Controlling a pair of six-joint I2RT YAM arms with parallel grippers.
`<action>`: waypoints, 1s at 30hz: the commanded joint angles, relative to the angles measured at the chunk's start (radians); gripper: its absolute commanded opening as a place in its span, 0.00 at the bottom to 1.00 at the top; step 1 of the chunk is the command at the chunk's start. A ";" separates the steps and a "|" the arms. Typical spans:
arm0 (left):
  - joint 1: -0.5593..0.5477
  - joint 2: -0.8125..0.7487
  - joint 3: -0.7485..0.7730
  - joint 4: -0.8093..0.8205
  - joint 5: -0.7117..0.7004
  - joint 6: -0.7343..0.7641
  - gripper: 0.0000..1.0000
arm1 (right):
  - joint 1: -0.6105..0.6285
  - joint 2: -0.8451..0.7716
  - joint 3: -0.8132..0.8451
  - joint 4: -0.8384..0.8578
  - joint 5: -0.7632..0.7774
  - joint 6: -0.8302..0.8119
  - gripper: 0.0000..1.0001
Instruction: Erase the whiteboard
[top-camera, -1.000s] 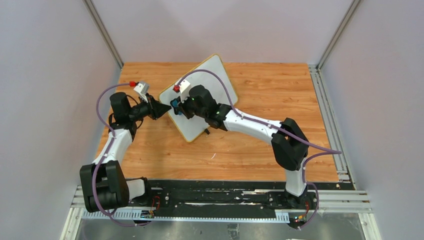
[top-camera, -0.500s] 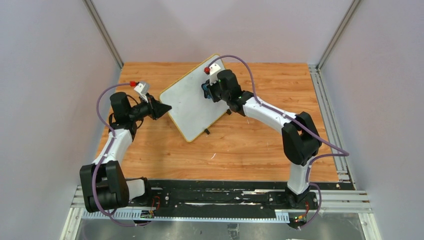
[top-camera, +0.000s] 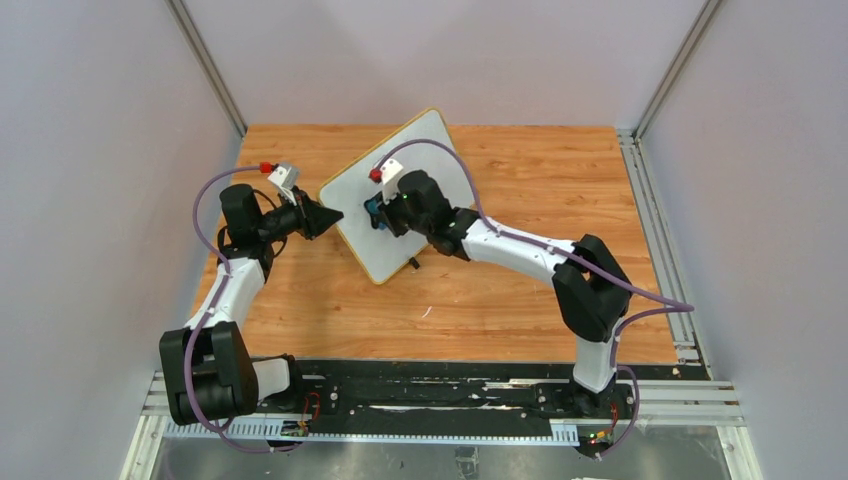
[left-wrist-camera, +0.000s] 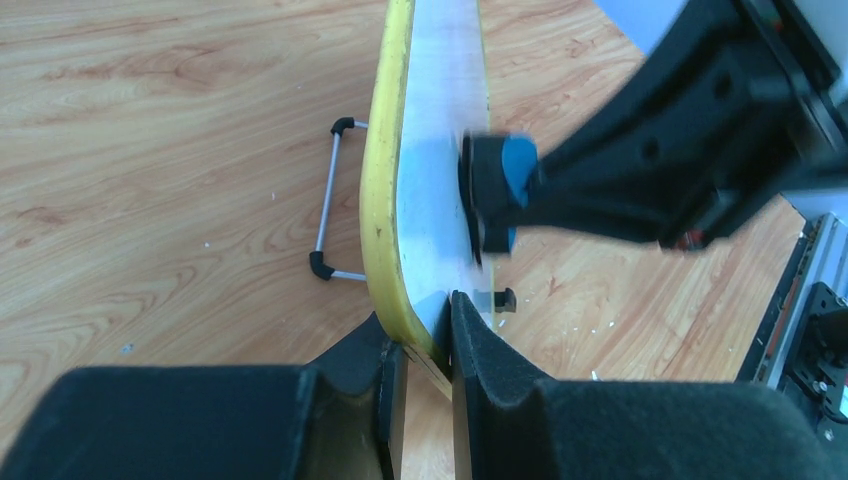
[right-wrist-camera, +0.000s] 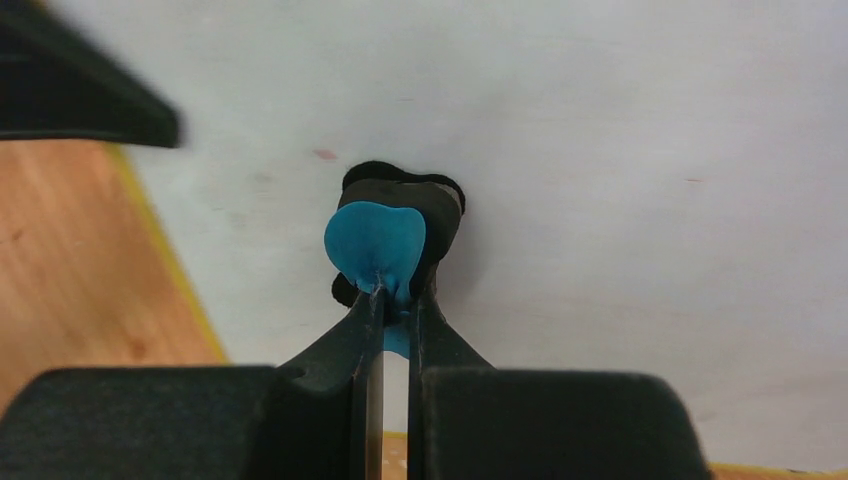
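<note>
Clamping whiteboard (left-wrist-camera: 432, 120) left corner rim in our left gripper (left-wrist-camera: 428, 335); our right gripper (right-wrist-camera: 394, 300) pinches blue eraser (right-wrist-camera: 375, 243), pad pressed against board face, left of centre.

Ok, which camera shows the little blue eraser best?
The right wrist view: the eraser sits mid-frame, sharp, pinched in the right gripper against the whiteboard. The left wrist view shows it side-on and blurred; the top view shows only a blue speck.
</note>
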 joint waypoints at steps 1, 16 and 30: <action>-0.009 -0.002 0.003 -0.021 -0.030 0.138 0.00 | 0.106 -0.021 -0.017 0.050 -0.021 0.031 0.01; -0.009 -0.006 -0.002 -0.019 -0.030 0.137 0.00 | 0.042 -0.024 -0.052 0.049 0.076 -0.048 0.01; -0.009 -0.003 -0.002 -0.020 -0.030 0.137 0.00 | -0.085 0.011 0.084 -0.024 0.021 -0.065 0.01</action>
